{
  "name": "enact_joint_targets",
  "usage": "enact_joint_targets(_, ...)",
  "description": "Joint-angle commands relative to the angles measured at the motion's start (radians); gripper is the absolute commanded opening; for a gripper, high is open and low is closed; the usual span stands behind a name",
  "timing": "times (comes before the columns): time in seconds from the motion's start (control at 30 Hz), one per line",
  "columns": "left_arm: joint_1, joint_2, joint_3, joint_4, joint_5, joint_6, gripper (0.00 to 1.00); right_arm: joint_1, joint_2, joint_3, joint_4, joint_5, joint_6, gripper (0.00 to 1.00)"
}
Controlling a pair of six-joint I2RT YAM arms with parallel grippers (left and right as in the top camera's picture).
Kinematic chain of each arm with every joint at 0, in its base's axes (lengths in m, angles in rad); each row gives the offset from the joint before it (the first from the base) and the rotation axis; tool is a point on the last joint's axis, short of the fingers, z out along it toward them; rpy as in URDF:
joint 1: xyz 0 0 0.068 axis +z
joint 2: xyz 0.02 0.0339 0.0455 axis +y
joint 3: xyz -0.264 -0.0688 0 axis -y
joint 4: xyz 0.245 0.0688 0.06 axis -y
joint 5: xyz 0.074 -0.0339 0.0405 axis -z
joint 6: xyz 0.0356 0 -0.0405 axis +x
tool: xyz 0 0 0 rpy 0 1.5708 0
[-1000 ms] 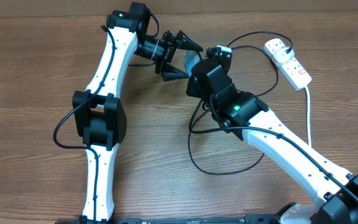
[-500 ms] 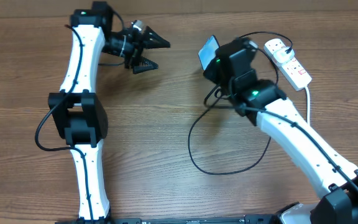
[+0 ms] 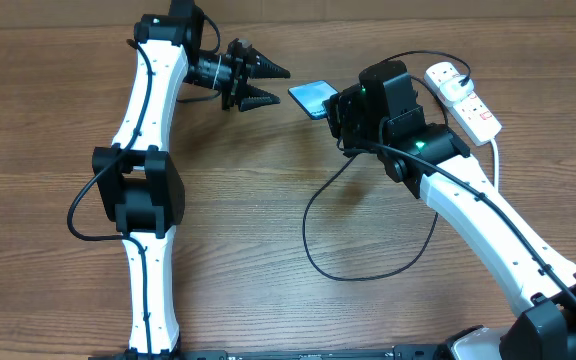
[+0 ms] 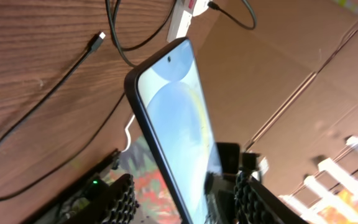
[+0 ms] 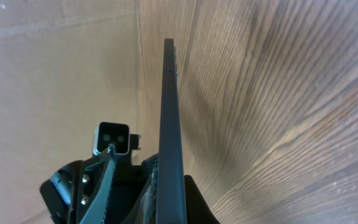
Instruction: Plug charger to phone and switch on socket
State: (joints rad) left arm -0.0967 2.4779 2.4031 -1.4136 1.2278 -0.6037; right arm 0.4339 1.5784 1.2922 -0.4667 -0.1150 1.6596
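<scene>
My right gripper (image 3: 336, 106) is shut on the phone (image 3: 311, 97) and holds it above the table with its light screen up and its free end pointing left. In the right wrist view the phone (image 5: 169, 106) shows edge-on between the jaws (image 5: 173, 182). My left gripper (image 3: 274, 85) is open, its tips just short of the phone's free end. In the left wrist view the phone (image 4: 178, 118) fills the space ahead of the open fingers (image 4: 184, 180). The charger cable (image 3: 363, 275) loops on the table; its connector tip (image 4: 100, 37) lies loose. The socket (image 3: 463, 95) lies at the back right.
The socket's thick white cord (image 3: 496, 170) runs toward the front right. A cardboard wall (image 3: 418, 8) stands along the table's back edge. The socket also shows in the left wrist view (image 4: 182, 12), with the black cable (image 4: 42, 118) trailing from it across the wood.
My left gripper has swung right, up to the phone. My right gripper has turned the phone from upright to lying flatter, its free end now reaching left.
</scene>
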Motion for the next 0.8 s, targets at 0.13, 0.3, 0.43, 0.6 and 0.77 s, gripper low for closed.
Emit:
enact_joint_targets(0.13,-0.028,-0.043,0.022,0.012,0.023,-0.165,0.51,0.026,-0.015,0.044,0.018,-0.016,0.236,0.04)
enact_joint_targets(0.3,-0.047,-0.043,0.022,0.011,0.022,-0.19,0.54,0.05,-0.015,0.044,0.061,0.032,0.249,0.04)
enact_joint_targets(0.43,-0.057,-0.043,0.022,0.012,0.022,-0.21,0.53,0.066,-0.015,0.044,0.079,0.035,0.249,0.04)
enact_joint_targets(0.6,-0.057,-0.043,0.022,0.012,0.021,-0.229,0.52,0.071,-0.015,0.044,0.08,0.035,0.249,0.04)
enact_joint_targets(0.77,-0.057,-0.043,0.022,0.011,0.022,-0.239,0.49,0.083,-0.014,0.044,0.08,0.037,0.287,0.04)
